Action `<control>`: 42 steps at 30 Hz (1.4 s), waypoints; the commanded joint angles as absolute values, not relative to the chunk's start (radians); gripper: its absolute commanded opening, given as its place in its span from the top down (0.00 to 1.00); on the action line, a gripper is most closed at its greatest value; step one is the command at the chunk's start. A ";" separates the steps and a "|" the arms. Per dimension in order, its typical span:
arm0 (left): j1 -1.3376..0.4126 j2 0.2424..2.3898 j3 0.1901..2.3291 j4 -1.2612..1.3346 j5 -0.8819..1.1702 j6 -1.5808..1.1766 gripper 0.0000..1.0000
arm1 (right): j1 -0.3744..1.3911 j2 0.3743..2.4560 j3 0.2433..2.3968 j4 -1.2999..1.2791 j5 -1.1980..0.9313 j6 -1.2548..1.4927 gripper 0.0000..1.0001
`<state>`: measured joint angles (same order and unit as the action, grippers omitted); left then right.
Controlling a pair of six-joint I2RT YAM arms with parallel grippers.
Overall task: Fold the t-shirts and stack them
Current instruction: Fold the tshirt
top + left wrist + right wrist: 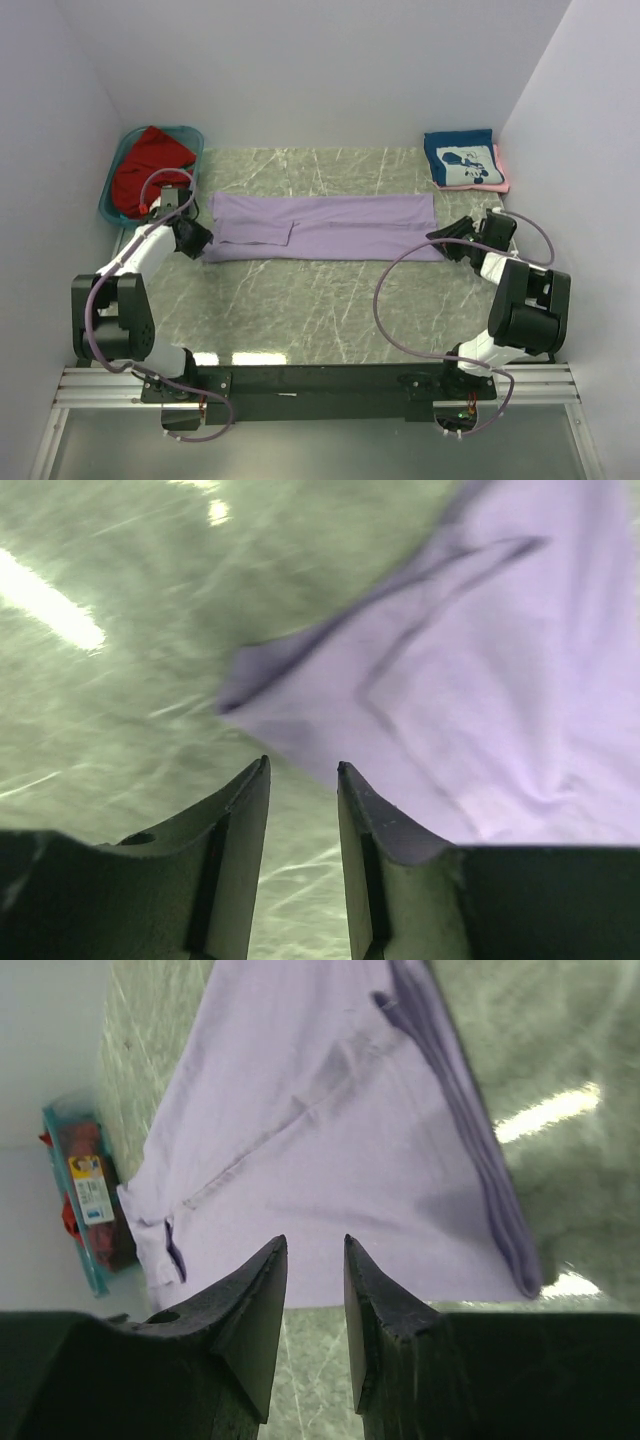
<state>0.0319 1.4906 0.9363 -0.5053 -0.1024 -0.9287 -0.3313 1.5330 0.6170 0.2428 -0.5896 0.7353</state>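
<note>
- Cloth is seen bunched in the teal tub (107,195): the red t-shirt (150,160), just behind the left gripper (200,240).
- Nothing is gripped by the left gripper, its jaws set slightly apart at the left end of the lavender t-shirt (330,228), which is spread flat between both grippers.
- Nothing is held by the right gripper (440,240) either; its jaws are parted at that shirt's right end.
- Behind the right gripper, the navy t-shirt (460,158) is stacked on the pink t-shirt (502,170).
</note>
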 commanded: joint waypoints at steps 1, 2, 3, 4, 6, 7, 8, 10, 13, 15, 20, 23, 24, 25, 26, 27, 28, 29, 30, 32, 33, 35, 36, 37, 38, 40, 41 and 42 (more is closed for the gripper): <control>0.006 1.474 0.994 -0.474 -0.094 -0.911 0.61 | -0.302 1.543 0.692 0.181 -0.557 0.669 0.63; 0.006 1.489 1.008 -0.469 -0.095 -0.911 0.61 | -0.295 1.567 0.701 0.175 -0.564 0.663 0.63; 0.005 1.509 1.017 -0.471 -0.100 -0.911 0.62 | -0.293 1.581 0.707 0.170 -0.569 0.667 0.63; 0.005 1.553 1.025 -0.472 -0.100 -0.914 0.63 | -0.293 1.594 0.712 0.167 -0.568 0.670 0.63; 0.006 1.600 1.042 -0.483 -0.100 -0.917 0.64 | -0.293 1.617 0.710 0.160 -0.539 0.675 0.63; 0.005 1.633 1.043 -0.483 -0.115 -0.926 0.65 | -0.295 1.623 0.710 0.150 -0.526 0.675 0.63; 0.006 1.646 1.036 -0.486 -0.123 -0.931 0.65 | -0.295 1.634 0.710 0.141 -0.516 0.670 0.63; 0.005 1.675 1.026 -0.497 -0.147 -0.940 0.66 | -0.301 1.641 0.712 0.112 -0.480 0.666 0.63; 0.006 1.697 1.019 -0.537 -0.188 -0.953 0.66 | -0.314 1.638 0.713 0.065 -0.450 0.658 0.63; 0.005 1.700 1.014 -0.549 -0.215 -0.956 0.66 | -0.318 1.628 0.722 0.016 -0.428 0.644 0.63; 0.006 1.703 1.046 -0.629 -0.279 -0.953 0.59 | -0.313 1.582 0.755 -0.064 -0.377 0.638 0.59; 0.005 1.663 1.071 -0.659 -0.294 -0.953 0.51 | -0.260 1.534 0.787 -0.104 -0.345 0.618 0.53; -0.023 1.642 1.083 -0.669 -0.307 -0.950 0.47 | -0.240 1.523 0.802 -0.141 -0.327 0.606 0.52; -0.031 1.631 1.107 -0.678 -0.314 -0.948 0.44 | -0.209 1.516 0.842 -0.162 -0.301 0.594 0.51; -0.040 1.625 1.126 -0.707 -0.322 -0.948 0.41 | -0.152 1.508 0.863 -0.179 -0.255 0.565 0.50; -0.061 1.612 1.143 -0.721 -0.336 -0.948 0.36 | -0.118 1.506 0.902 -0.205 -0.238 0.549 0.50; -0.075 1.606 1.178 -0.732 -0.342 -0.948 0.32 | -0.089 1.509 0.922 -0.215 -0.226 0.519 0.49; -0.089 1.602 1.193 -0.742 -0.345 -0.946 0.28 | -0.063 1.525 0.943 -0.227 -0.218 0.502 0.49; -0.121 1.597 1.212 -0.762 -0.360 -0.950 0.27 | -0.005 1.535 0.962 -0.242 -0.206 0.486 0.49; -0.153 1.600 1.268 -0.781 -0.371 -0.951 0.26 | 0.066 1.574 1.015 -0.267 -0.189 0.439 0.49; -0.185 1.608 1.288 -0.794 -0.386 -0.954 0.26 | 0.116 1.588 1.047 -0.275 -0.172 0.422 0.49; -0.209 1.621 1.331 -0.793 -0.380 -0.953 0.26 | 0.167 1.629 1.075 -0.290 -0.149 0.387 0.49; -0.224 1.647 1.344 -0.789 -0.371 -0.950 0.28 | 0.187 1.641 1.103 -0.301 -0.141 0.376 0.49; -0.229 1.661 1.364 -0.778 -0.350 -0.946 0.29 | 0.230 1.667 1.115 -0.308 -0.117 0.356 0.49; -0.233 1.680 1.376 -0.775 -0.341 -0.943 0.31 | 0.247 1.681 1.129 -0.325 -0.103 0.350 0.49; -0.252 1.739 1.410 -0.762 -0.328 -0.931 0.35 | 0.293 1.719 1.170 -0.344 -0.072 0.331 0.49; -0.256 1.759 1.420 -0.761 -0.310 -0.922 0.38 | 0.308 1.733 1.184 -0.365 -0.065 0.328 0.49; -0.265 1.800 1.431 -0.764 -0.305 -0.919 0.39 | 0.317 1.747 1.210 -0.376 -0.063 0.325 0.49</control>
<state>-0.2516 1.7184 1.3903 -0.7490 -0.3313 -0.9443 0.2878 1.7138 1.1431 -0.3019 -0.1356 0.3805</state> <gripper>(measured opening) 0.620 0.512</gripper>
